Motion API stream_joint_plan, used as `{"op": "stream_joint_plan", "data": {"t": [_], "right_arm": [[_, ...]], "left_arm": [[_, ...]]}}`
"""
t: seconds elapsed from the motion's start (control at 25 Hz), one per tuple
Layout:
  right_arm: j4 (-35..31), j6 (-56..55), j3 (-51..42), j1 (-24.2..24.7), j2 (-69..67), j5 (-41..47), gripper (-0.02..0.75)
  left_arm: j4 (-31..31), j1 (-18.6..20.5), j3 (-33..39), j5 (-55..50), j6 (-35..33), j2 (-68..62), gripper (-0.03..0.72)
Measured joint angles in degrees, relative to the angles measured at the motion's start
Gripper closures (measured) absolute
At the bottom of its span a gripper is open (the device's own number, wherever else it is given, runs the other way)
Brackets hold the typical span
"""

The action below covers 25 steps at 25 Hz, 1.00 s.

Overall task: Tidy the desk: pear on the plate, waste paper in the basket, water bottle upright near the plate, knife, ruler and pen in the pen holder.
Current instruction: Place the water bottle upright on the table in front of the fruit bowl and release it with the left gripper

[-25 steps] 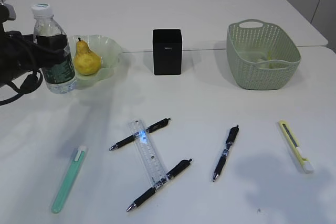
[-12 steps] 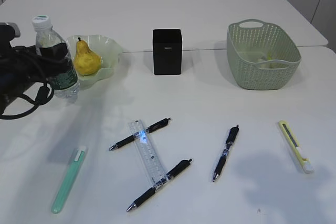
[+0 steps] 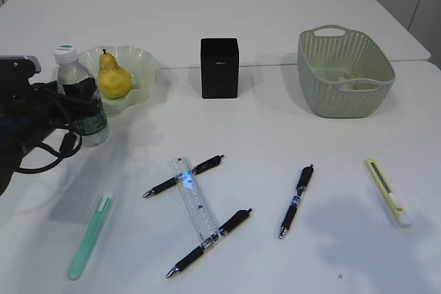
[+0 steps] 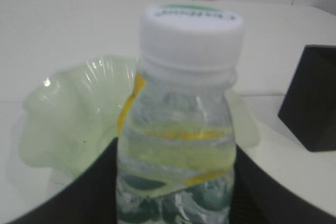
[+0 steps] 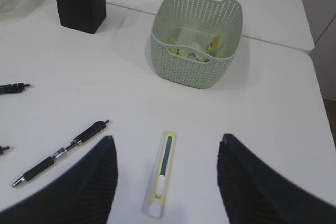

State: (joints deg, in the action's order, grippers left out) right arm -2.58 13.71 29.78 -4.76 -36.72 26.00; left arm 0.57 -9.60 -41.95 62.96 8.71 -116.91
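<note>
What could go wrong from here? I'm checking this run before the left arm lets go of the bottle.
The left gripper holds the small clear plastic bottle with the dark green label right beside the ruffled pale green plate. A tilted release could tip it onto the rim or jolt the yellow pear. Pulling back, the arm's dangling cable might snag the bottle. The right gripper, open above the yellow-and-white utility knife, could nudge it in descending.

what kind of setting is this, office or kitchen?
Most likely an office-style desk setup, staged on a plain white table: black pens, a clear ruler and a black pen holder, with pale wall panels behind.
</note>
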Motion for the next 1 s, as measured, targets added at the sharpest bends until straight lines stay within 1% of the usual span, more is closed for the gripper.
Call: {"op": "stream_joint_plan", "data": {"t": [0.16, 0.52, 0.84, 1.0], "right_arm": [[0.9, 0.1, 0.0, 0.0, 0.0, 0.0, 0.26], [1.4, 0.1, 0.0, 0.0, 0.0, -0.3, 0.26], [1.4, 0.1, 0.0, 0.0, 0.0, -0.4, 0.26], [1.5, 0.1, 0.0, 0.0, 0.0, -0.4, 0.26]], "left_arm": [[0.0, 0.0, -0.6, 2.1, 0.0, -1.4, 0.35], [0.0, 0.0, -0.6, 2.6, 0.0, -1.6, 0.342], [0.0, 0.0, -0.6, 2.3, 0.0, -1.6, 0.211], [-0.1, 0.0, -0.6, 0.9, 0.0, -0.4, 0.182]]}}
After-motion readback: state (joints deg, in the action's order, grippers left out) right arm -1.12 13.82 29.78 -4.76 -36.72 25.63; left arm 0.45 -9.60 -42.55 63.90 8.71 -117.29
